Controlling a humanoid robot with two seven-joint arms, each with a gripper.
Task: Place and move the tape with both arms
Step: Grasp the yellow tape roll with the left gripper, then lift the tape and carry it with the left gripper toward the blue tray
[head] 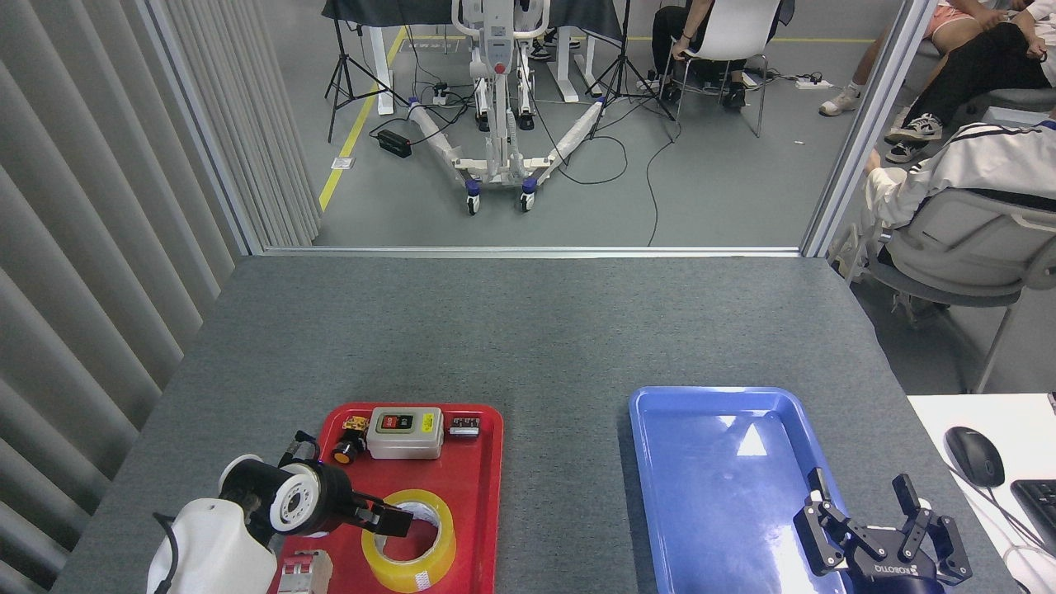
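The tape, a yellow ring with a white core, lies flat at the front of the red tray. My left gripper reaches in from the left; its dark fingertips hang over the ring's left rim and hole. From this angle the fingers overlap, so the gap between them is hidden. My right gripper stands open at the lower right, over the front right corner of the blue tray, with nothing between its fingers.
The red tray's back holds a grey switch box, a yellow-black push button and a small black part; a breaker sits at its front left. A mouse and keyboard lie at right. A seated person is beyond the table.
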